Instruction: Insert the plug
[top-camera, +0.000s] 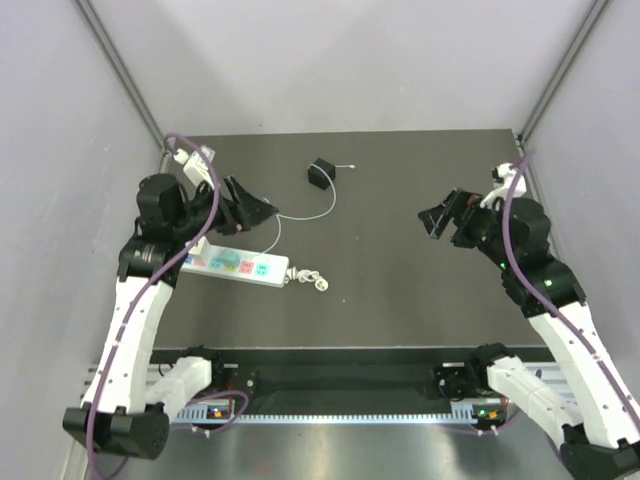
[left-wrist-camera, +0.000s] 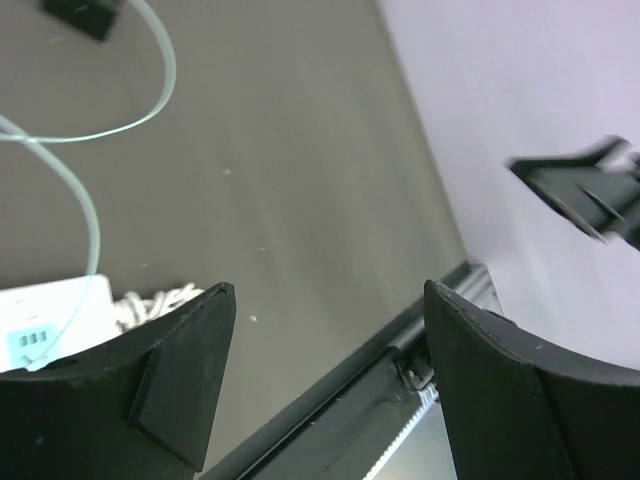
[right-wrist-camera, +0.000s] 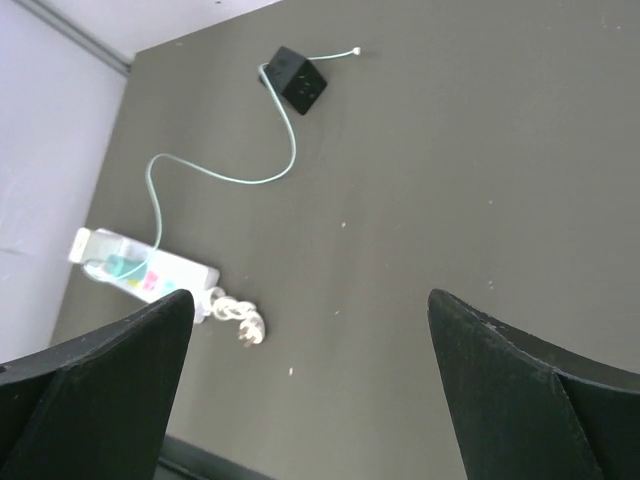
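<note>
- Spotting the plug (top-camera: 320, 173) loose on the tabletop (top-camera: 400, 300), well beyond the power strip (top-camera: 237, 265), with its thin wire (top-camera: 300, 217) trailing back toward the power strip.
- Catching the left hand (top-camera: 250, 210) spread and empty, hovering just past the power strip's far edge.
- Showing the right hand (top-camera: 440, 215) released too, holding nothing, well apart from the power strip.
- Leaves everything to do, by the look of it: grasp, carry, insert.

The plug (top-camera: 320, 173) lies on the table (top-camera: 400, 300), behind and right of the power strip (top-camera: 240, 266).
</note>
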